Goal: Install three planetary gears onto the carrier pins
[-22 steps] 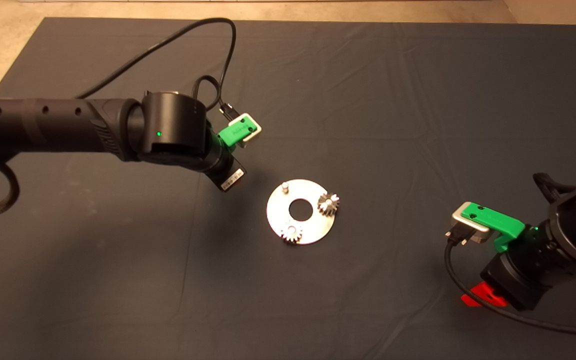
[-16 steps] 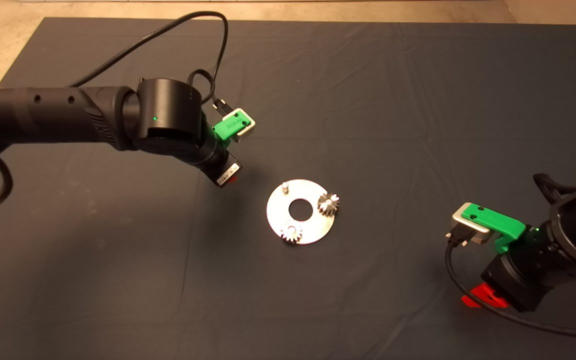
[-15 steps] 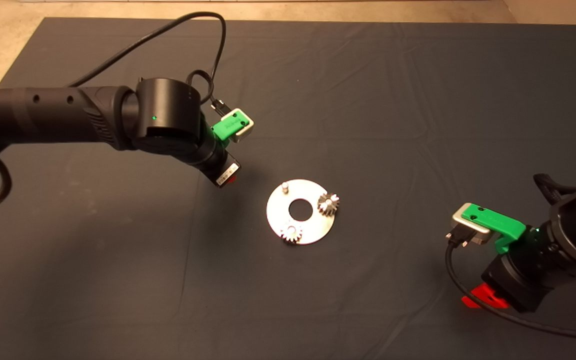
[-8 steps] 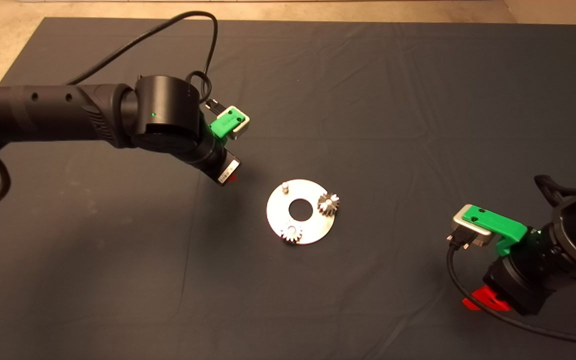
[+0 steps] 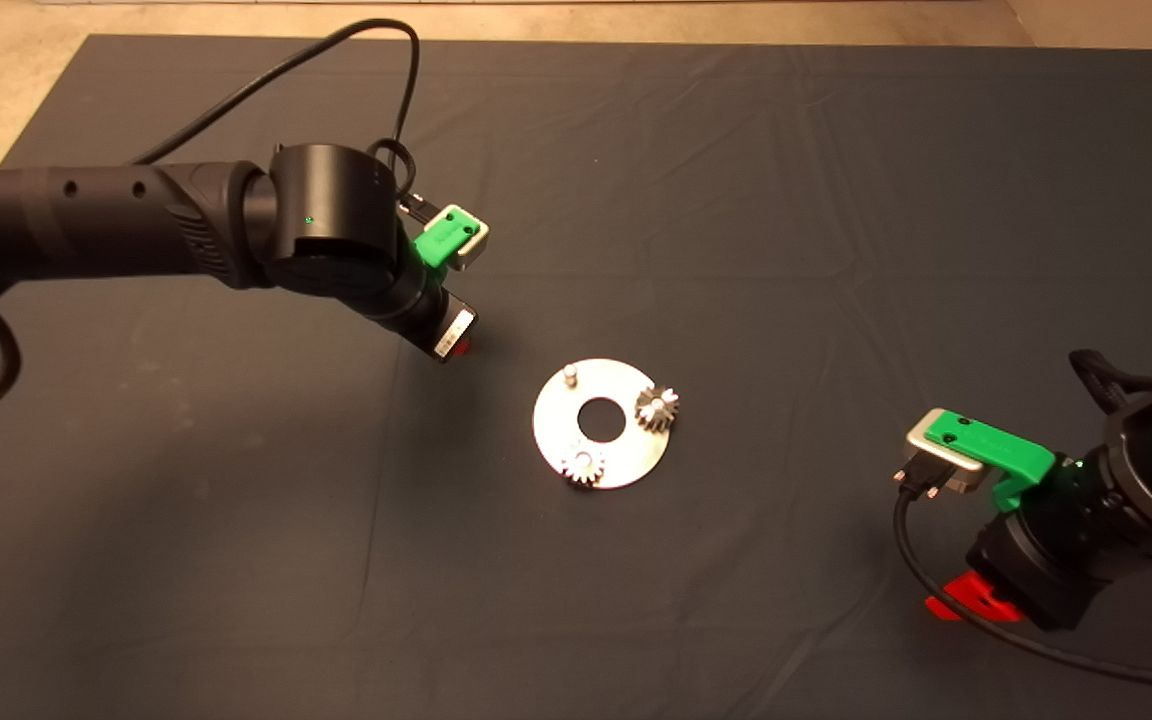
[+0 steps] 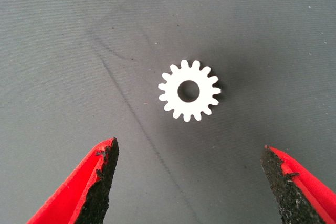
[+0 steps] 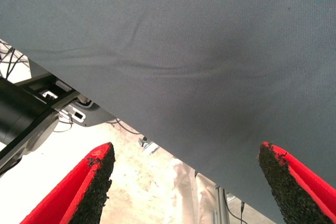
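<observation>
Two planetary gears (image 5: 656,408) (image 5: 582,466) sit on pins of the disc (image 5: 626,452); the third carrier pin (image 5: 569,375) stands bare at the disc's far-left edge. The last gear (image 6: 189,90) lies flat on the mat (image 5: 736,200), bore up, left of the disc, hidden under the left arm in the head view. The left gripper (image 6: 189,182) hovers over it, fingers spread wide and empty, gear roughly centred ahead of them, likely lining up a straddle grasp. The right gripper (image 7: 189,182), also spread and empty, is parked well right of the disc, probably to keep it clear.
</observation>
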You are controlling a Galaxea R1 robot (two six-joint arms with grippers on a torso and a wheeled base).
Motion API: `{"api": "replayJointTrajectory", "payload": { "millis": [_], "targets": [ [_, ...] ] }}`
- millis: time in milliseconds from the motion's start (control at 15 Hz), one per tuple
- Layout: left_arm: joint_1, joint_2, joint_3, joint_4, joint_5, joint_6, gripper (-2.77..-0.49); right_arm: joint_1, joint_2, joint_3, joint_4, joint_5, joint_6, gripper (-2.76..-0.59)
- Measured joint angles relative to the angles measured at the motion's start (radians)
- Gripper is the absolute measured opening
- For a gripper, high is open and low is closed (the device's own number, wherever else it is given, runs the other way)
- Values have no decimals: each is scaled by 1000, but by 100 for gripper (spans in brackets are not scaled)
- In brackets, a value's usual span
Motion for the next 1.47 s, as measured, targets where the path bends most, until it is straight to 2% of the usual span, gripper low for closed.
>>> {"api": "replayJointTrajectory", "payload": {
  "millis": [200,400,667,800,933,1133,1333,1467],
  "targets": [
    [0,0,-15,9,0,-5,-137,0,0,6,0,0,0,-133],
    [3,0,-16,40,0,-19,-137,0,0,6,0,0,0,-133],
    [3,0,-16,88,0,-62,-137,0,0,7,0,0,0,-133],
    [3,0,-16,111,-11,-91,-137,0,0,7,0,0,0,-133],
    [3,0,-16,113,-18,-105,-137,0,0,7,0,0,0,-133],
    [17,5,-9,116,-41,-163,-137,0,-1,7,0,0,0,-133],
    [22,14,14,117,-51,-217,-137,0,0,7,0,0,0,-133],
    [23,13,35,116,-53,-222,-137,0,-3,7,0,0,0,-133]
  ]
}}
